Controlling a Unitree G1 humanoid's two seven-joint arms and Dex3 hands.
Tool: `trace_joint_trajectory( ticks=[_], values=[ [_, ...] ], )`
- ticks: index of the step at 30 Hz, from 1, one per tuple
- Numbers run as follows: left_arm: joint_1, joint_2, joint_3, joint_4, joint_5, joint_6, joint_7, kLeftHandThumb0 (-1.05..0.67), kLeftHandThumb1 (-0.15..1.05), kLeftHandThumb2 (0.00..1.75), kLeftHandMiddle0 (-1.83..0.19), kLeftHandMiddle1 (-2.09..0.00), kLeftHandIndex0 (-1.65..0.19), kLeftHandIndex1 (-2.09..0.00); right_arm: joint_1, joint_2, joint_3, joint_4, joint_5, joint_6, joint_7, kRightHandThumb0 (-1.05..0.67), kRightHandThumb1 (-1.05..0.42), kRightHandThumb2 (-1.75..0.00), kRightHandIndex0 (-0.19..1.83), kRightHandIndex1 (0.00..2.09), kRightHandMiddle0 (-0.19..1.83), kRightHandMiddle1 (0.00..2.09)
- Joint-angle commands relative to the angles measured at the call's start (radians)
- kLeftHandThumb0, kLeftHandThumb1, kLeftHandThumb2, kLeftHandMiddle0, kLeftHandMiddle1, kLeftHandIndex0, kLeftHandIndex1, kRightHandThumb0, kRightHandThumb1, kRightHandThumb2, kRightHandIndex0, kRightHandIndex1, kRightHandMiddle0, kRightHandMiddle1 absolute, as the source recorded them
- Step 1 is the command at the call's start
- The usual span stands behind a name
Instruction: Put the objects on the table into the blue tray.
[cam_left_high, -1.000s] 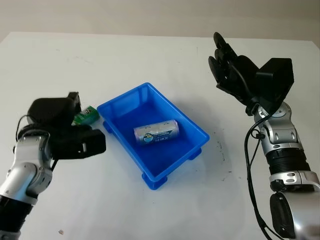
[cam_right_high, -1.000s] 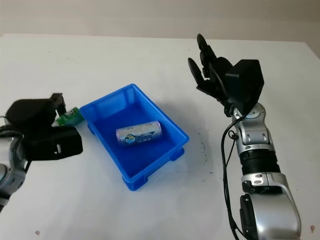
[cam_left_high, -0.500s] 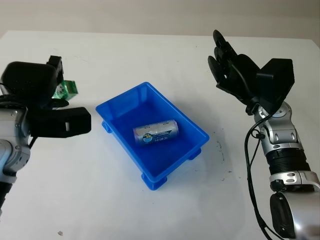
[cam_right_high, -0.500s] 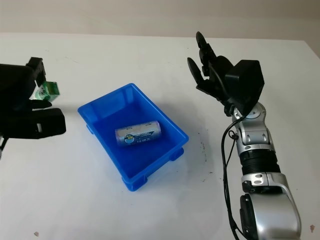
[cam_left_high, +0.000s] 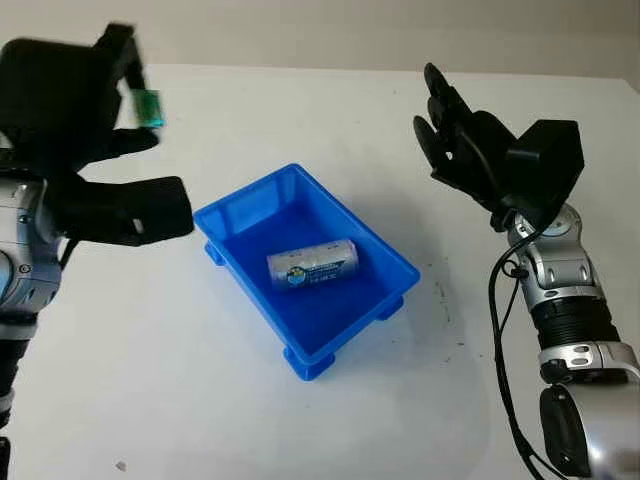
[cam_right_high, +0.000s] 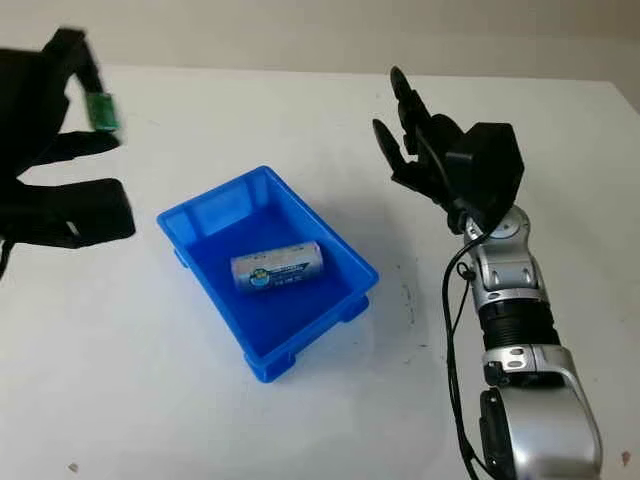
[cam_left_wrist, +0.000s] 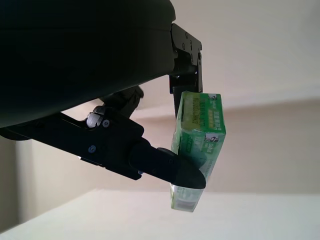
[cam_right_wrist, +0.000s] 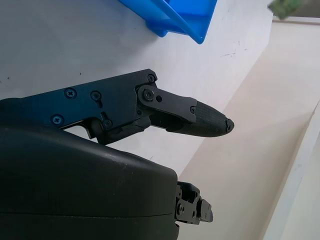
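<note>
We are mid-carry: the left robot hand (cam_left_high: 95, 130) pinches the small green box (cam_left_wrist: 199, 150) between its fingers, lifted well above the white counter (cam_left_high: 300, 420), left of the blue tray (cam_left_high: 305, 265) (a can (cam_left_high: 312, 264) already lies inside). Next we should swing it over the tray and let go. The right robot hand (cam_left_high: 470, 140) hovers open beyond the tray's right side. A pale wall lies behind.

One blue tray (cam_left_high: 372, 250), one can (cam_left_high: 312, 264) inside it, one green carton (cam_left_wrist: 198, 148), and two hands.
</note>
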Motion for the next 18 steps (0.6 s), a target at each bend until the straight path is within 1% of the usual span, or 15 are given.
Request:
trace_joint_trajectory(
  ticks=[1, 3, 5, 7, 8, 9, 10, 14, 16, 18],
  values=[
    [-0.026, -0.022, 0.003, -0.045, -0.027, -0.037, 0.016, -0.40, 1.05, 0.25, -0.94, -2.09, -0.38, -2.05, 0.000, -0.005, 0.000, -0.001, -0.003, -0.008, -0.005, -0.57, -1.05, -0.65, -0.19, 0.00, -0.19, 0.00],
    [-0.024, -0.040, -0.006, -0.070, -0.042, -0.086, 0.024, -0.38, 1.05, 0.24, -0.86, -2.07, -0.39, -1.97, 0.003, -0.004, 0.001, -0.003, -0.004, -0.009, -0.008, -0.57, -1.05, -0.65, -0.19, 0.00, -0.19, 0.00],
    [-0.020, -0.061, -0.015, -0.088, -0.054, -0.132, 0.036, -0.38, 1.05, 0.23, -0.85, -2.09, -0.40, -1.95, 0.009, -0.001, -0.001, -0.023, -0.001, 0.013, -0.013, -0.57, -1.05, -0.64, -0.19, 0.00, -0.19, 0.00],
    [-0.009, -0.080, -0.016, -0.105, -0.063, -0.161, 0.040, -0.37, 1.05, 0.21, -0.82, -2.03, -0.39, -1.85, 0.016, 0.003, -0.003, -0.038, 0.005, 0.026, -0.016, -0.57, -1.05, -0.64, -0.19, 0.00, -0.19, 0.00],
    [-0.001, -0.090, -0.020, -0.126, -0.062, -0.162, 0.023, -0.37, 1.05, 0.21, -0.81, -2.02, -0.39, -1.83, 0.018, 0.003, -0.002, -0.043, 0.005, 0.027, -0.017, -0.56, -1.05, -0.64, -0.19, 0.00, -0.19, 0.00],
    [0.007, -0.099, -0.025, -0.146, -0.056, -0.162, 0.012, -0.38, 1.05, 0.22, -0.83, -2.06, -0.38, -1.92, 0.021, 0.003, -0.001, -0.048, 0.005, 0.028, -0.018, -0.56, -1.05, -0.65, -0.19, 0.00, -0.19, 0.00],
    [0.016, -0.108, -0.031, -0.169, -0.051, -0.156, -0.008, -0.39, 1.05, 0.23, -0.90, -2.08, -0.40, -2.02, 0.023, 0.003, -0.001, -0.051, 0.005, 0.030, -0.020, -0.56, -1.05, -0.65, -0.19, 0.00, -0.19, 0.00],
    [0.048, -0.121, -0.037, -0.220, -0.065, -0.200, -0.036, -0.36, 1.05, 0.24, -1.22, -2.09, -0.55, -2.09, 0.024, 0.006, -0.002, -0.051, 0.007, 0.032, -0.026, -0.56, -1.05, -0.65, -0.19, 0.00, -0.19, 0.00],
    [0.063, -0.126, -0.033, -0.233, -0.080, -0.217, -0.049, -0.33, 1.05, 0.23, -1.28, -2.09, -0.50, -2.09, 0.023, 0.007, -0.001, -0.050, 0.008, 0.031, -0.028, -0.57, -1.05, -0.65, -0.19, 0.00, -0.19, 0.00],
    [0.075, -0.128, -0.030, -0.239, -0.083, -0.231, -0.059, -0.33, 1.05, 0.24, -1.24, -2.09, -0.42, -2.09, 0.022, 0.008, -0.001, -0.047, 0.010, 0.029, -0.026, -0.57, -1.05, -0.65, -0.19, 0.00, -0.19, 0.00]
  ],
)
